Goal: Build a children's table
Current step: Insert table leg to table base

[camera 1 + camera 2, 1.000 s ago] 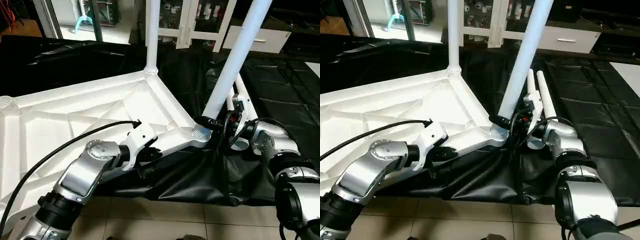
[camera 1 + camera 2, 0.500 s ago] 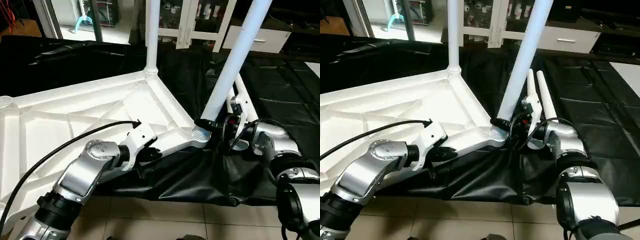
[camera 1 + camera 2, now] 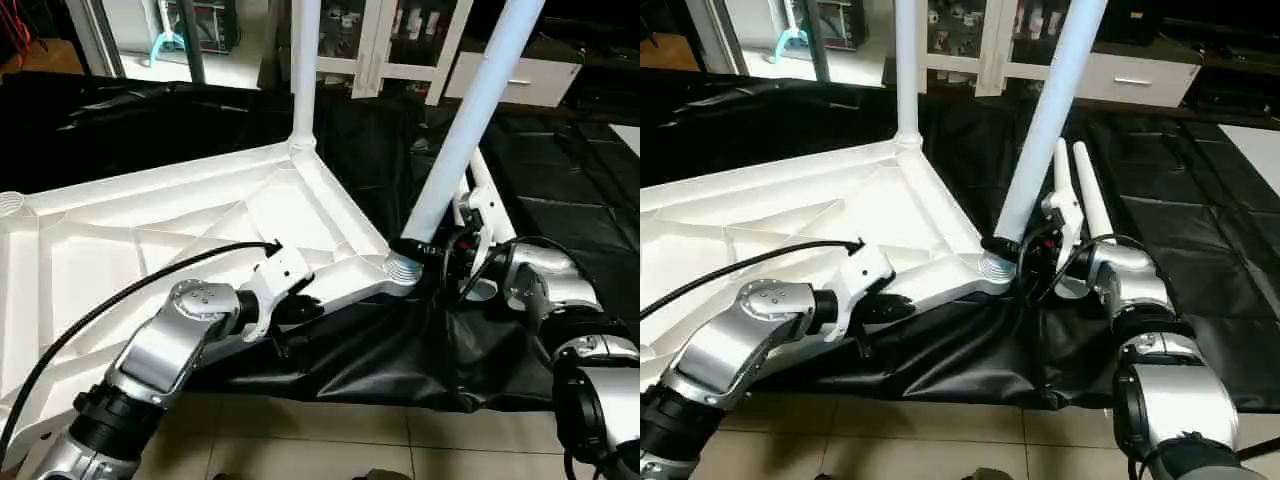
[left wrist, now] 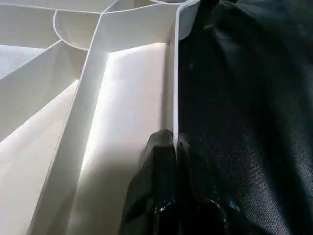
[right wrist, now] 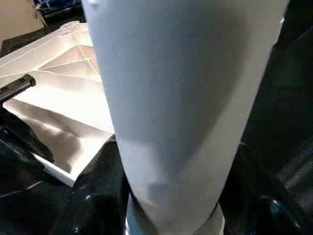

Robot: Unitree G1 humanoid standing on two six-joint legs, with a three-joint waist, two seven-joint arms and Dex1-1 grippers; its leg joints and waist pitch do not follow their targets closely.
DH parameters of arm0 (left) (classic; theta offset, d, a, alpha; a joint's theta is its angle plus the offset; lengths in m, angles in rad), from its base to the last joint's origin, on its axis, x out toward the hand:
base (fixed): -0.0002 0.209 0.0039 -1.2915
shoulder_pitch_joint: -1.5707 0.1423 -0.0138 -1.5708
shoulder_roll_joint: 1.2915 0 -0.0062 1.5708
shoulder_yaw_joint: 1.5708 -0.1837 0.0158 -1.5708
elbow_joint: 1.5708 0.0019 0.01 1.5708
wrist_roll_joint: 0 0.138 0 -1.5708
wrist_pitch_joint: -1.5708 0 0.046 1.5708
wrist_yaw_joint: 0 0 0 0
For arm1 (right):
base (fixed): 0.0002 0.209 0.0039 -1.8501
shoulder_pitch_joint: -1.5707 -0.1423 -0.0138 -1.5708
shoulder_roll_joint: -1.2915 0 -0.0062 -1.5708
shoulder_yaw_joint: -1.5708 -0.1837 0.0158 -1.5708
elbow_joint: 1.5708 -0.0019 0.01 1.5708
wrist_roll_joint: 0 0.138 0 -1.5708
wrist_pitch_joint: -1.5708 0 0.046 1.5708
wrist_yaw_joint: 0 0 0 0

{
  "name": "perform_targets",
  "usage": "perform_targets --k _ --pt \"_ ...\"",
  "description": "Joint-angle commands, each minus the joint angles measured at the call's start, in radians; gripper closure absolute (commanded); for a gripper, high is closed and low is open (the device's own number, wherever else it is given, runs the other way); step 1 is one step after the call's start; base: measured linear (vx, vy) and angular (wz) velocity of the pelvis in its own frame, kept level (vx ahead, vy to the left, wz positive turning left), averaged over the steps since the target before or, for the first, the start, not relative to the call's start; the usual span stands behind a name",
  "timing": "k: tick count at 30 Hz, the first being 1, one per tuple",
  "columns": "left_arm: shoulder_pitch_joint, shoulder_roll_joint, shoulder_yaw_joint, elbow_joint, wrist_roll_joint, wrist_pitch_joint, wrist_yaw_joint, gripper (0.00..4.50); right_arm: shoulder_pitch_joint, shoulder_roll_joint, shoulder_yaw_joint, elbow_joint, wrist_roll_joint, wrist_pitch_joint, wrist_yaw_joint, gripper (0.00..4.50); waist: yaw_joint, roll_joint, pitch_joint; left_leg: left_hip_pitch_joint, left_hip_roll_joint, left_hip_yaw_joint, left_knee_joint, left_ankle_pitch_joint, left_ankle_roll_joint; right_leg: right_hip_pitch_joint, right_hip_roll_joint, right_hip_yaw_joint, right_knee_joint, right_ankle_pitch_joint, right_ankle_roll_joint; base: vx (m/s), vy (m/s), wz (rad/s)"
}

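Observation:
The children's table lies upside down: its white ribbed tabletop [image 3: 150, 230] rests on black cloth. One leg [image 3: 304, 70] stands upright in the far corner socket. A second leg [image 3: 470, 110] leans to the right out of the near right corner socket [image 3: 403, 269]. My right gripper [image 3: 412, 247] is shut on this leg's base, a black finger [image 5: 93, 205] on either side of the leg [image 5: 181, 98]. My left gripper [image 3: 298, 310] pinches the tabletop's near rim [image 4: 174, 73], fingers [image 4: 161, 161] shut on the thin wall. Two loose legs [image 3: 1085, 195] lie on the cloth behind my right arm.
The black cloth [image 3: 400, 350] hangs over the near edge onto the tiled floor [image 3: 330, 440]. A black cable [image 3: 120, 295] runs from my left arm across the tabletop. White cabinets [image 3: 520, 75] stand at the back.
My right gripper's fingers have closed in around the base of the leaning leg. The left gripper and tabletop have stayed put.

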Motion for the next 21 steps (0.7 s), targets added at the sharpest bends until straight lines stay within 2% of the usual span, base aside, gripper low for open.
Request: perform_targets --k 1,4,7,10,11,14,18,20,21 --pt "-0.003 0.002 -0.009 -0.005 -0.01 -0.011 -0.009 4.5 0.014 0.012 -0.026 0.003 0.015 0.006 -0.046 2.52 0.002 0.008 -0.069 0.013 0.031 -0.01 -0.062 0.049 0.173 0.06 -0.053 0.033 -0.051 0.131 -0.349 0.0 0.0 0.0" --pt "-0.003 0.0 -0.006 -0.003 -0.007 -0.014 -0.001 4.5 0.021 0.032 -0.039 0.002 0.018 -0.006 -0.115 2.52 -0.001 0.009 -0.068 0.013 0.031 -0.01 -0.063 0.032 0.161 0.061 -0.055 0.034 -0.053 0.105 -0.344 0.0 0.0 0.0" --pt "-0.004 -0.006 -0.004 -0.001 -0.006 -0.015 0.008 4.5 0.04 0.06 -0.039 -0.004 0.008 -0.031 -0.197 2.54 -0.008 0.011 -0.063 0.015 0.031 -0.011 -0.07 -0.021 0.125 0.06 -0.054 0.034 -0.061 0.039 -0.328 0.0 0.0 0.0" --pt "-0.004 -0.014 -0.005 0.0 -0.004 -0.013 0.017 4.5 0.057 0.084 -0.045 -0.011 0.009 -0.042 -0.254 2.57 -0.012 0.014 -0.061 0.016 0.031 -0.011 -0.073 -0.049 0.101 0.058 -0.052 0.034 -0.065 0.015 -0.316 0.0 0.0 0.0" --pt "-0.006 -0.023 -0.004 0.005 -0.001 -0.014 0.029 4.5 0.066 0.098 -0.052 -0.015 0.014 -0.039 -0.288 2.57 -0.012 0.017 -0.061 0.017 0.03 -0.011 -0.074 -0.056 0.095 0.058 -0.052 0.035 -0.066 0.012 -0.314 0.0 0.0 0.0" --pt "-0.009 -0.031 -0.006 0.011 0.0 -0.014 0.037 4.5 0.078 0.113 -0.058 -0.024 0.019 -0.029 -0.307 2.58 -0.015 0.017 -0.06 0.017 0.03 -0.012 -0.077 -0.083 0.079 0.058 -0.052 0.035 -0.07 -0.009 -0.306 0.0 0.0 0.0" --pt "-0.011 -0.032 -0.009 0.014 -0.001 -0.018 0.038 4.5 0.097 0.118 -0.053 -0.042 0.021 -0.023 -0.279 2.58 -0.016 0.016 -0.061 0.016 0.029 -0.012 -0.077 -0.09 0.073 0.06 -0.052 0.036 -0.071 -0.006 -0.3 0.0 0.0 0.0" --pt "-0.011 -0.028 -0.008 0.015 -0.002 -0.022 0.036 4.5 0.102 0.108 -0.035 -0.049 0.009 -0.031 -0.25 2.58 -0.016 0.016 -0.062 0.016 0.029 -0.012 -0.077 -0.082 0.079 0.059 -0.051 0.035 -0.07 0.006 -0.301 0.0 0.0 0.0" --pt "-0.011 -0.022 -0.006 0.018 -0.003 -0.026 0.033 4.5 0.113 0.092 -0.004 -0.058 -0.016 -0.052 -0.208 2.58 -0.016 0.015 -0.062 0.014 0.029 -0.012 -0.077 -0.075 0.084 0.06 -0.052 0.035 -0.069 0.014 -0.302 0.0 0.0 0.0"
